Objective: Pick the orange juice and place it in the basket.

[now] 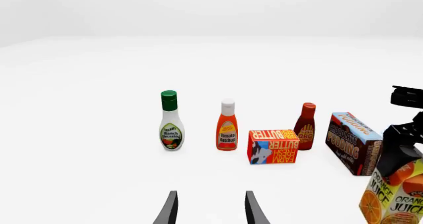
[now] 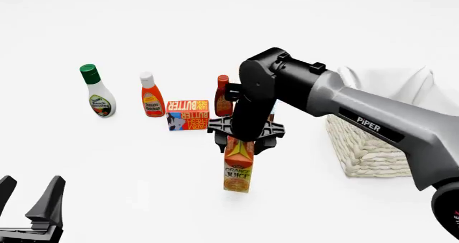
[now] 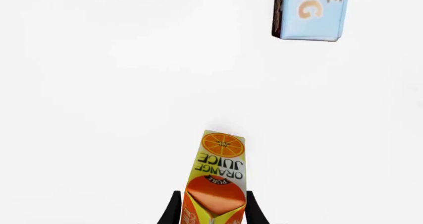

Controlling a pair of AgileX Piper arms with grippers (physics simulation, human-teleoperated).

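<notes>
Right gripper (image 3: 211, 206) was clamped on the gable top of the orange-and-yellow orange juice carton (image 2: 238, 168), left of the cream wicker basket (image 2: 366, 146); such a high pinch risked swing or slippage; left gripper (image 1: 210, 209) stood open, empty

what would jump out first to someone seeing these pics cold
The big right arm reaches down over the middle of the table, its gripper with fingers on either side of the top of the upright orange juice carton. Beyond it stands a row of groceries, with the green-capped ranch dressing bottle farthest left. The basket sits at the right, partly behind the arm.
</notes>
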